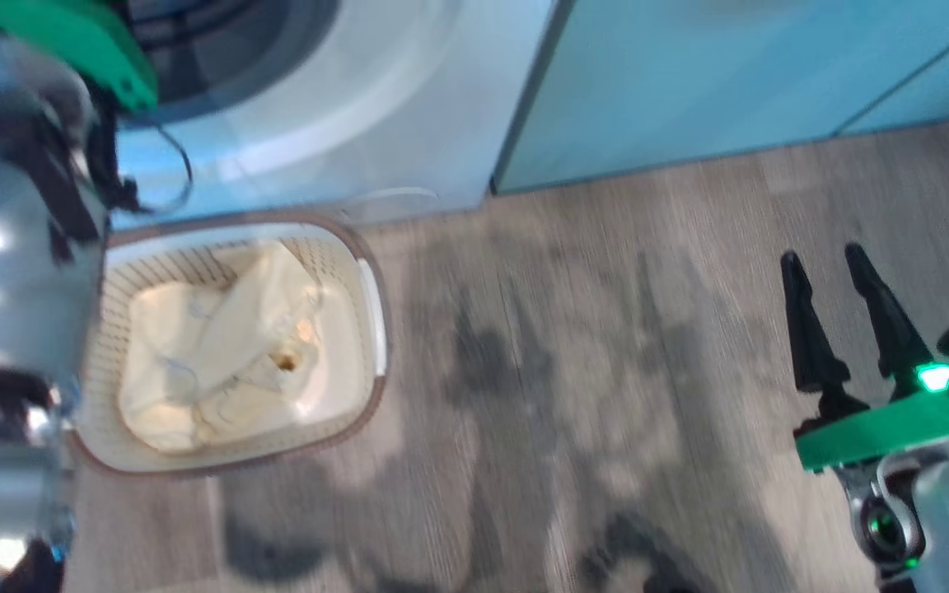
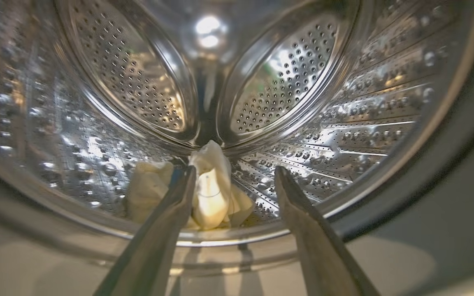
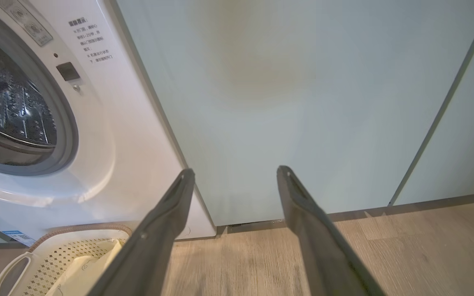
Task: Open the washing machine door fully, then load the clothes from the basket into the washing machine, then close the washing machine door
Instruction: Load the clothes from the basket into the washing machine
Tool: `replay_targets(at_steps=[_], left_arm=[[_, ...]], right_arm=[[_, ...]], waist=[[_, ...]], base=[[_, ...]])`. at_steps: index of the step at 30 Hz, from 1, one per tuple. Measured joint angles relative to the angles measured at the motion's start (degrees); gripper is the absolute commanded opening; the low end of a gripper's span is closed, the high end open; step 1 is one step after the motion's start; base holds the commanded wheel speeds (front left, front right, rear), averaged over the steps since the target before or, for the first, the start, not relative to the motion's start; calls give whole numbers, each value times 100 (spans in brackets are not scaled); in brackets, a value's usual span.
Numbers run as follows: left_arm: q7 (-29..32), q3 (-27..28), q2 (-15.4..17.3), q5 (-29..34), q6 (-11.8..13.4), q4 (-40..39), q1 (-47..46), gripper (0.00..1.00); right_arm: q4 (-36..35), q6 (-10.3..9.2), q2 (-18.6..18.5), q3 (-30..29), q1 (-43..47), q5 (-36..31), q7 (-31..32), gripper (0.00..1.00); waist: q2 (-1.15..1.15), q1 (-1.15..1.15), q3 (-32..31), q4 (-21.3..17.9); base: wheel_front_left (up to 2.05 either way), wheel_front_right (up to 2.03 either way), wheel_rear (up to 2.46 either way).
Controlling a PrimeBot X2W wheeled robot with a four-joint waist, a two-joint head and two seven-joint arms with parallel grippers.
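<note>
Left tool (image 2: pixel 233 169) spread; cloth (image 2: pixel 210 193) in drum (image 2: pixel 130 74), clothes (image 1: pixel 227 346) in basket (image 1: pixel 334 255)

Washing machine (image 1: pixel 392 99) drum mouth (image 2: pixel 228 237) stands unblocked, two cloths (image 2: pixel 210 193) low inside; basket (image 1: pixel 377 329) sits just before its front, open floor (image 1: pixel 606 371) rightward

The basket (image 1: pixel 334 255) sits on the floor (image 1: pixel 606 329) just before the washing machine (image 1: pixel 376 107), clothes (image 1: pixel 227 354) inside it. Cabinets (image 1: pixel 689 74) stand right of the machine. 2 cloth pieces lie in the drum (image 2: pixel 344 123) — the left gripper (image 2: pixel 233 169) at its mouth, the right gripper (image 1: pixel 822 255) well right of the basket.
</note>
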Motion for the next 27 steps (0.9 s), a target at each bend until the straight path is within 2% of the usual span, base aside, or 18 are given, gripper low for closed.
replay_targets(at_steps=[8, 19, 27], left_arm=[[0, 327, -216, 0, -12, -1027, 1420, 100], [0, 971, -403, 2, -224, -2213, 3259, 100], [0, 1293, -712, 136, -363, -2808, 4312, 100]], right_arm=[[10, 0, -80, -114, 393, -52, 0, 100], [0, 0, -167, -320, 1042, -130, 0, 100], [-18, 0, -169, -475, 1394, -156, 1, 100]], waist=[[0, 0, -661, 217], [0, 0, -1550, 489], [0, 0, -1969, 656]], base=[[0, 0, 0], [0, 0, 0], [0, 0, 0]])
